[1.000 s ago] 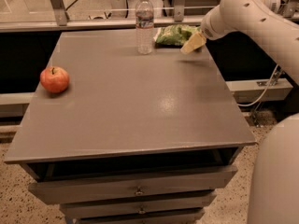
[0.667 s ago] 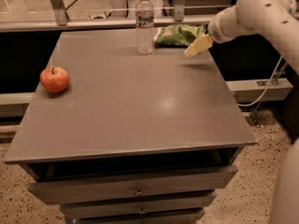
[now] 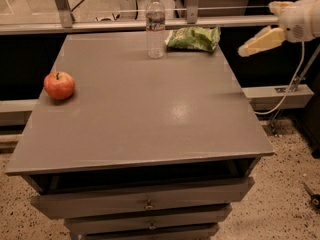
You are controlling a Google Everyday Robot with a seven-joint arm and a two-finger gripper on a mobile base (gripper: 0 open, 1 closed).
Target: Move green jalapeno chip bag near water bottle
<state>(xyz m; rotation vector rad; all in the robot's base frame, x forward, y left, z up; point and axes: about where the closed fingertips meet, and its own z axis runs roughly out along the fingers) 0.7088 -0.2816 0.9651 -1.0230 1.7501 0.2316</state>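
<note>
Since the grey surface (image 3: 150, 114) fills most of the frame, we start there: it carries three things, all well apart from its near edge. Off its right side, in the upper right of the frame, the end effector (image 3: 257, 29) hangs in the air, its tan fingers spread and holding nothing. At the upper middle, the green jalapeno chip bag (image 3: 194, 38) lies flat at the far edge, just beside the water bottle (image 3: 155, 26), which stands upright to its left. An apple (image 3: 59, 85) sits at the left edge. We judge the move done: the bag is released near the bottle, with nothing left.
</note>
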